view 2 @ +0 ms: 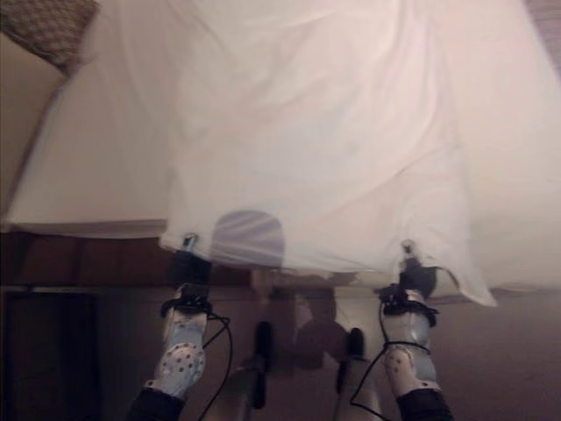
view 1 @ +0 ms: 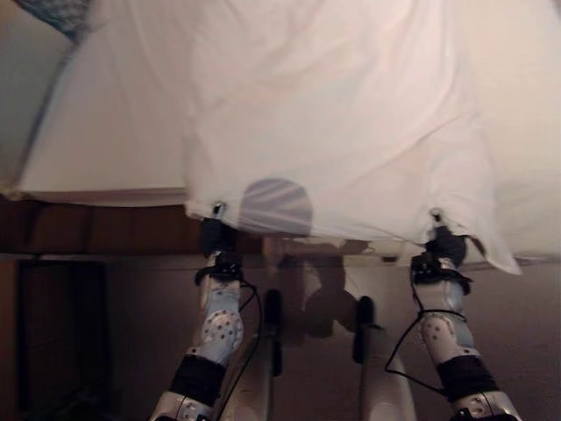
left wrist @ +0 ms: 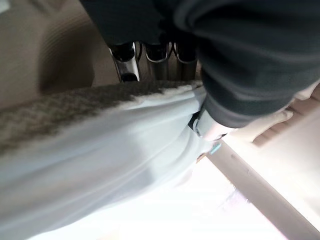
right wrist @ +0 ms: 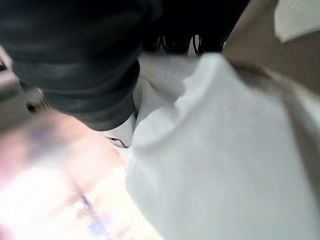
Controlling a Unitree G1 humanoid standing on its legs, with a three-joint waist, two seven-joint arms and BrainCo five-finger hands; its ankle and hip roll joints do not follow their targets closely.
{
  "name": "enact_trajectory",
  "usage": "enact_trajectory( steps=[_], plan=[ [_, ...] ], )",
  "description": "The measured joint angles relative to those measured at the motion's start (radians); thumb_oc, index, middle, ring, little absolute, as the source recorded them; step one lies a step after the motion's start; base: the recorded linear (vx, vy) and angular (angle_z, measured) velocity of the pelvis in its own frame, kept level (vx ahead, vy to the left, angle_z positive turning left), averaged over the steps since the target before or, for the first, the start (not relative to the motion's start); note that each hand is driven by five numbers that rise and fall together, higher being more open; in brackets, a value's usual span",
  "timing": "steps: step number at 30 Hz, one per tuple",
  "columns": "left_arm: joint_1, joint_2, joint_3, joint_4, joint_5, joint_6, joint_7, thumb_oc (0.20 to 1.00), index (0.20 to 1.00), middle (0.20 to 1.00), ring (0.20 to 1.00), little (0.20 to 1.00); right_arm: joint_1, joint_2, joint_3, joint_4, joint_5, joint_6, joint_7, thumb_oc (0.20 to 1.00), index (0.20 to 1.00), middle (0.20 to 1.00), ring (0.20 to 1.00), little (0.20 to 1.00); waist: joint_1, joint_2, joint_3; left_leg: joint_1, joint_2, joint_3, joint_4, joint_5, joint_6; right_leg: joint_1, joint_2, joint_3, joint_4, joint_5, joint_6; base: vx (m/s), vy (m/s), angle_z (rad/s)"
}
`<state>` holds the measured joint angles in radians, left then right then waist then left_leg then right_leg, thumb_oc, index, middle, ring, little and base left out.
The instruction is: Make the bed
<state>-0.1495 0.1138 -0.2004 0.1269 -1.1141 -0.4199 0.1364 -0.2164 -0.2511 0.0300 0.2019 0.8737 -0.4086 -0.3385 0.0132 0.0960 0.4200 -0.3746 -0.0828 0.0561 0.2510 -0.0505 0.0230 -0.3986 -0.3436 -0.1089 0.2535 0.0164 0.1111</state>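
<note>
1. White sheet [view 1: 333, 114] spread over the bed [view 1: 96, 149], near edge hanging past the bed's front.
2. Left robot hand [view 1: 216, 230] and right robot hand [view 1: 445, 241] clenched on that edge, well apart.

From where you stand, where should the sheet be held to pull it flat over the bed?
Hold the white sheet by its near hem, at its two lower corners, coming from the side edge of the mattress. The hem hangs over that edge and the cloth fans out wrinkled from there. The left robot hand and right robot hand already sit there, apparently pinching it.
</note>
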Motion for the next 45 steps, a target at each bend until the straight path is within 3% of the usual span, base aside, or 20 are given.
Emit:
enact_trajectory(
  steps=[1,2,4,6,7,10,20,24,30,33,39,45],
  plan=[
    [-0.004,-0.003,0.005,-0.001,-0.001,0.0,-0.004,0.2,0.2,0.2,0.2,0.2,0.019,-0.002,-0.001,0.0,0.0,0.0,0.003,0.2,0.2,0.2,0.2,0.2,-0.014,0.0,-0.001,0.001,-0.012,-0.005,0.006,-0.005,0.01,0.015,0.006,0.001,-0.01,-0.003,0.002,0.0,0.285,-0.46],
    [0.005,0.001,0.014,-0.006,0.0,0.0,-0.008,0.2,0.2,0.2,0.2,0.2,0.029,0.001,0.01,0.002,0.001,0.001,0.006,0.2,0.2,0.2,0.2,0.2,-0.017,0.001,-0.004,0.001,-0.016,-0.01,-0.011,0.003,0.02,0.027,0.042,0.019,-0.017,-0.028,0.02,-0.03,0.183,-0.18],
    [0.008,0.014,0.036,-0.014,0.0,0.001,-0.009,0.2,0.2,0.2,0.2,0.2,0.034,0.002,0.025,0.004,0.0,0.002,0.023,0.2,0.2,0.2,0.2,0.2,-0.017,-0.006,-0.008,0.005,-0.022,-0.011,-0.051,0.037,0.048,0.024,0.121,0.029,-0.019,-0.059,0.021,-0.04,0.167,-0.24],
    [0.011,0.013,0.056,-0.015,0.001,0.001,0.004,0.2,0.2,0.2,0.2,0.2,0.023,0.001,0.044,0.007,0.0,0.003,0.03,0.2,0.2,0.2,0.2,0.2,-0.022,-0.005,-0.007,0.032,-0.031,-0.05,-0.107,0.073,0.052,0.01,0.203,0.094,0.028,-0.11,-0.019,-0.07,0.039,-0.12],
    [0.01,0.013,0.06,-0.016,0.002,0.001,0.013,0.2,0.2,0.2,0.2,0.2,0.022,0.001,0.048,0.007,-0.002,0.003,0.031,0.2,0.2,0.2,0.2,0.2,-0.022,-0.005,-0.007,0.036,-0.037,-0.059,-0.108,0.074,0.052,0.018,0.212,0.108,0.022,-0.104,-0.024,-0.13,0.004,-0.06],
    [0.004,0.003,0.086,-0.022,0.041,-0.005,0.054,0.2,0.2,0.2,0.2,0.2,0.004,-0.001,0.06,0.007,-0.028,0.01,0.03,0.2,0.2,0.2,0.2,0.2,-0.01,-0.012,-0.002,0.024,-0.039,-0.045,-0.104,0.075,0.052,0.007,0.212,0.1,0.035,-0.095,-0.01,-0.08,-0.064,-0.04],
    [-0.025,-0.02,0.138,-0.033,0.081,-0.004,0.106,0.2,0.2,0.2,0.2,0.2,0.017,-0.012,0.06,-0.012,-0.073,0.039,0.079,0.2,0.2,0.2,0.2,0.2,-0.026,-0.04,0.007,0.036,-0.01,-0.059,-0.121,0.083,0.025,0.013,0.23,0.059,0.071,-0.128,-0.041,-0.01,-0.039,0.11],
    [-0.159,0.047,0.148,-0.074,0.106,-0.006,0.172,0.2,0.2,0.2,0.2,0.2,-0.137,-0.059,0.069,-0.108,-0.102,0.05,-0.002,0.2,0.2,0.2,0.2,0.2,-0.025,-0.043,0.008,0.047,0.0,-0.059,-0.123,0.089,0.016,0.024,0.238,0.047,0.074,-0.125,-0.051,0.01,0.002,0.03],
    [-0.195,0.107,0.187,-0.192,0.13,-0.008,0.219,0.2,0.2,0.2,0.2,0.2,-0.205,-0.117,0.083,-0.285,-0.166,0.042,-0.045,0.2,0.2,0.2,0.2,0.2,-0.023,-0.055,0.007,0.048,0.001,-0.059,-0.123,0.091,0.014,0.025,0.239,0.044,0.076,-0.128,-0.055,0.0,-0.002,0.01],
    [-0.182,0.104,0.214,-0.217,0.161,-0.009,0.218,0.2,0.2,0.2,0.2,0.2,-0.196,-0.115,0.082,-0.345,-0.173,0.039,-0.03,0.2,0.2,0.2,0.2,0.2,-0.023,-0.057,0.007,0.046,0.001,-0.059,-0.125,0.091,0.014,0.024,0.239,0.042,0.075,-0.129,-0.056,0.01,-0.015,0.01],
    [-0.012,0.09,0.258,-0.258,0.238,-0.009,0.173,0.2,0.2,0.2,0.2,0.2,-0.016,-0.117,0.08,-0.41,-0.17,0.035,0.111,0.2,0.2,0.2,0.2,0.2,-0.023,-0.066,0.012,0.037,0.004,-0.063,-0.134,0.09,0.012,0.026,0.24,0.018,0.062,-0.135,-0.063,0.0,-0.028,0.06],
    [0.09,0.011,0.26,-0.195,0.23,-0.005,0.118,0.2,0.2,0.2,0.2,0.2,0.147,-0.082,0.091,-0.276,-0.114,0.062,0.206,0.2,0.2,0.2,0.2,0.2,-0.015,-0.074,0.024,0.029,0.005,-0.064,-0.134,0.09,0.012,0.031,0.237,-0.009,0.059,-0.149,-0.068,-0.02,-0.014,0.14]
  ],
)
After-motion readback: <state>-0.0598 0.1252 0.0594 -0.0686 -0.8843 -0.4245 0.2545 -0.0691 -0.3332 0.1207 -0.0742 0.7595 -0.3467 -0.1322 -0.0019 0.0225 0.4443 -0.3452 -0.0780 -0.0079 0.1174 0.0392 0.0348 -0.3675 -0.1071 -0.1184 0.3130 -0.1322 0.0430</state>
